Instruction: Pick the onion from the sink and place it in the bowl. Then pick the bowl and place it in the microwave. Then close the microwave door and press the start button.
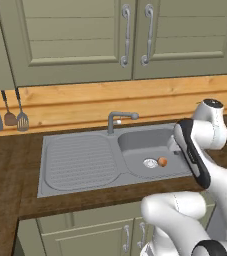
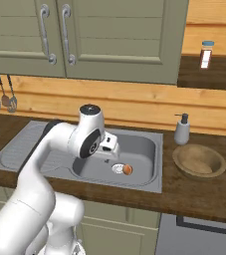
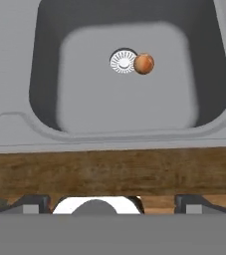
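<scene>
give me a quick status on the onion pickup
Gripper open, empty, above the sink's front edge. Onion on basin floor beside drain. Nothing in the way.

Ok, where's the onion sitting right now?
The onion lies on the floor of the sink basin, right beside the round drain on the side toward the bowl, which stands on the counter.

- Onion point(image 3: 144, 63) lies in the sink point(image 1: 75, 162) basin, touching the drain point(image 3: 123, 62).
- Drainboard point(image 1: 80, 161) left of basin; faucet point(image 1: 117, 120) behind.
- Bowl point(image 2: 199, 161) on counter point(image 2: 194, 196) right of sink, soap bottle point(image 2: 182, 129) just behind it.
- Utensils point(image 1: 9, 111) hang on wall, far left.
</scene>
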{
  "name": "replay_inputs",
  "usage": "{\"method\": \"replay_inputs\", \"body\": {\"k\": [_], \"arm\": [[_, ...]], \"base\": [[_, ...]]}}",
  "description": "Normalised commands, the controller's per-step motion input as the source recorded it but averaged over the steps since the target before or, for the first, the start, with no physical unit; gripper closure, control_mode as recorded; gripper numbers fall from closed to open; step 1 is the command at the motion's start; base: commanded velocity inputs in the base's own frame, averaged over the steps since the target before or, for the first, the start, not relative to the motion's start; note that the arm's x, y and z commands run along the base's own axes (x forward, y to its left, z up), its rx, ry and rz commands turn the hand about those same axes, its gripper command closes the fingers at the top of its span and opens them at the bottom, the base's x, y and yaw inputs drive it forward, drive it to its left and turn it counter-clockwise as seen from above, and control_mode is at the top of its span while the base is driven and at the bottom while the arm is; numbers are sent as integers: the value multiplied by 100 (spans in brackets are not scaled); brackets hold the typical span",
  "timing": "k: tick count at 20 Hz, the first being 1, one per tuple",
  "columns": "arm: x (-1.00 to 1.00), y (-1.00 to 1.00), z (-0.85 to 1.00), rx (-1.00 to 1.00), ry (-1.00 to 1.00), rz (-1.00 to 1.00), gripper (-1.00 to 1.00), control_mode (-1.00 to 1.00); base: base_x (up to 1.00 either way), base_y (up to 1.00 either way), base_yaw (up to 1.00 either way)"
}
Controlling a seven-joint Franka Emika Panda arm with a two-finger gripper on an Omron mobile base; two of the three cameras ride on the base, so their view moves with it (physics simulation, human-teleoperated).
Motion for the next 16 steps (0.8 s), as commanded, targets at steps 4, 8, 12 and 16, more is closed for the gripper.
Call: {"method": "replay_inputs", "body": {"k": [4, 8, 12, 16], "arm": [[62, -34, -46, 0, 9, -8, -100, -100], [35, -51, -35, 4, 6, -3, -100, -100], [39, -25, -29, 8, 3, 0, -100, -100], [49, -2, -24, 2, 3, -1, -100, -100]], "base": [[0, 0, 0], [0, 0, 0], [0, 0, 0], [0, 0, 0]]}}
